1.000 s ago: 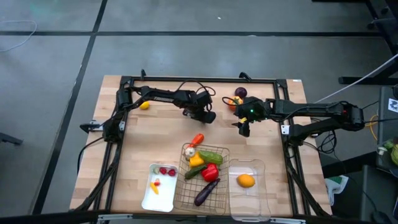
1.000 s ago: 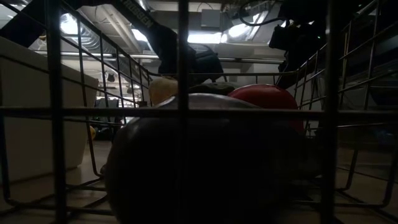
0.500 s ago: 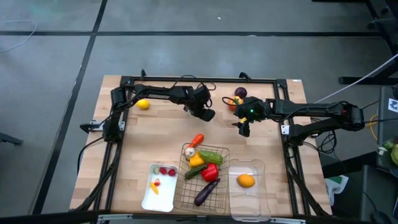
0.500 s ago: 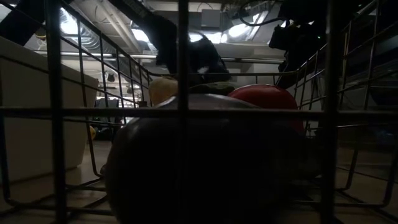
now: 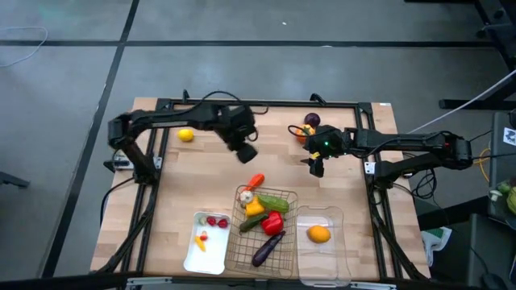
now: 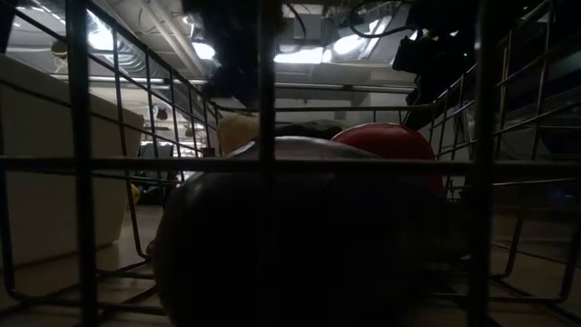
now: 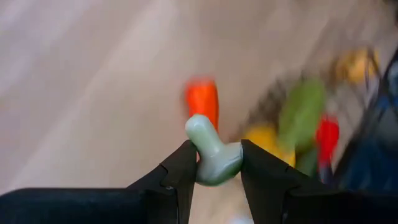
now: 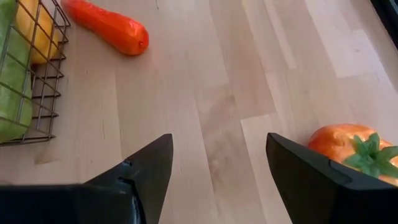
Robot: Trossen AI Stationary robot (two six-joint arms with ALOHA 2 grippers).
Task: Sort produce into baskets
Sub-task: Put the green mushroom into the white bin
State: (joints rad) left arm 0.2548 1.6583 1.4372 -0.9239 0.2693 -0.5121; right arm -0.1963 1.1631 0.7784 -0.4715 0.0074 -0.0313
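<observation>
1. The left gripper [image 5: 246, 151] hangs over the middle of the table [image 5: 177, 193], on the far side of the wire-mesh basket [image 5: 288, 238]. Its fingers [image 7: 180, 171] pinch a small pale green piece [image 7: 212, 155]. The piece's rounded narrow end sticks out past the fingertips, its thicker end sits between them. What kind of produce it is cannot be told.
2. The right gripper [image 5: 316, 167] waits over the table's right half with its fingers [image 8: 146, 165] spread apart and nothing between them.
3. A carrot [image 5: 255, 180] lies on the bare wood just beside the far edge of the wire-mesh basket, its long axis on a diagonal, one end toward the basket.
4. Inside the wire-mesh basket a green cucumber [image 5: 272, 203] lies roughly crosswise, a red pepper [image 5: 272, 223] sits near the middle, a yellow pepper [image 5: 255, 208] is beside it, and a purple eggplant [image 5: 267, 249] lies diagonally at the near end.
5. The clear plastic bin [image 5: 322, 262], just right of the basket, holds an orange [image 5: 319, 234].
6. The flat white tray [image 5: 189, 256], just left of the basket, holds tiny red balls [image 5: 216, 221].
7. A yellow lemon [image 5: 186, 135] rests near the far left corner.
8. A tomato-like orange fruit [image 8: 351, 146] with a green stem lies near the right gripper.
</observation>
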